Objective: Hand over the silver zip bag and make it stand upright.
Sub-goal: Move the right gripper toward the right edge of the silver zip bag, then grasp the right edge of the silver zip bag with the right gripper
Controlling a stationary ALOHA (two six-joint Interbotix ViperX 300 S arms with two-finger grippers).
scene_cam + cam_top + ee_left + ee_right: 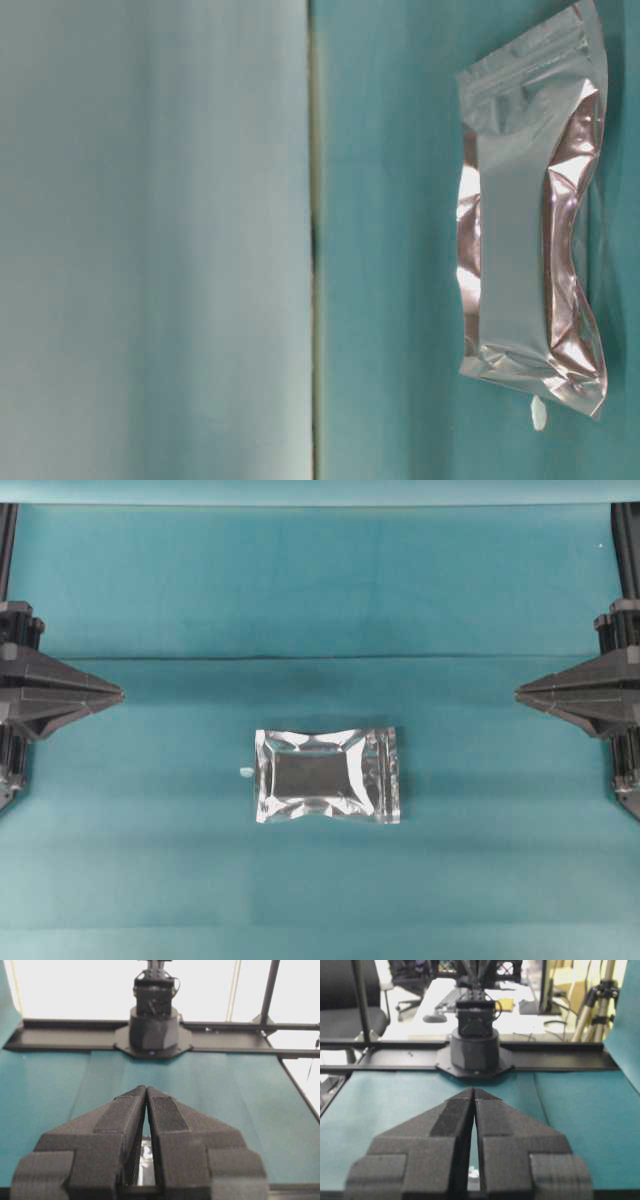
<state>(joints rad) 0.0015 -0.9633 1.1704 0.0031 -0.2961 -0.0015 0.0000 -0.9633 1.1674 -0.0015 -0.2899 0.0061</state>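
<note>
The silver zip bag [327, 776] lies flat on the teal cloth near the table's middle, zip strip toward the right. In the table-level view the silver zip bag [535, 210] fills the right side. A sliver of it shows through the gap behind the left fingers, the silver zip bag [148, 1167]. My left gripper [122, 694] rests at the left edge, tips touching, empty, well left of the bag. My right gripper [517, 692] mirrors it at the right edge, also shut and empty. In the wrist views, the left gripper [146, 1088] and right gripper [474, 1090] point across the table.
A tiny white pellet [243, 771] lies just off the bag's left edge, also the white pellet [538, 412]. A cloth seam [320, 658] runs across the table. The opposite arm's base [154, 1025] stands at the far side, as does the other base [475, 1045].
</note>
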